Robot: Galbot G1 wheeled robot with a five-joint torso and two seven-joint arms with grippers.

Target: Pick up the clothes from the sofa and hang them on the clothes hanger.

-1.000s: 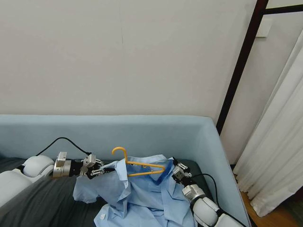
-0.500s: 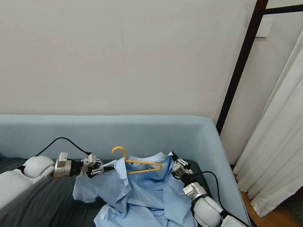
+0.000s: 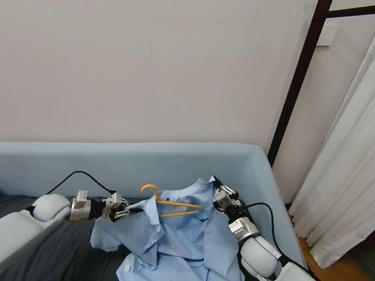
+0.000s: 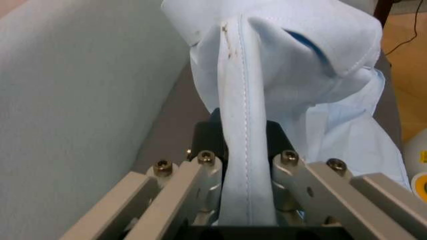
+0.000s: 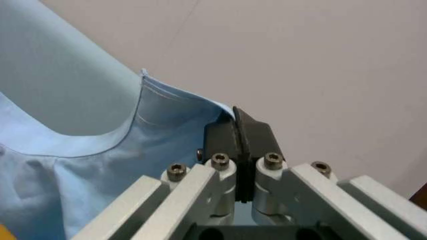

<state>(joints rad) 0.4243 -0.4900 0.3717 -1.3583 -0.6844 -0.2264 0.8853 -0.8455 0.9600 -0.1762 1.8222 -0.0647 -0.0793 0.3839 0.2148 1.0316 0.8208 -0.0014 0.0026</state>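
Note:
A light blue shirt (image 3: 176, 240) is held up by both grippers above the sofa seat, with an orange hanger only partly in it. My left gripper (image 3: 121, 206) is shut on the shirt's left edge; in the left wrist view a seamed fold of the shirt (image 4: 243, 150) runs between the pads. My right gripper (image 3: 218, 191) is shut on the shirt's right shoulder, lifted near the sofa back; in the right wrist view the cloth (image 5: 153, 120) ends at the pressed-together pads (image 5: 240, 137).
The light blue sofa back (image 3: 117, 164) runs across behind the shirt, with a dark grey seat (image 3: 47, 252) below. A dark pole (image 3: 296, 82) rises to the right against the wall. White curtains (image 3: 345, 175) hang at far right.
My right gripper has risen with the shirt's right shoulder, pulling the cloth up and taut. The left gripper has shifted slightly right, still holding.

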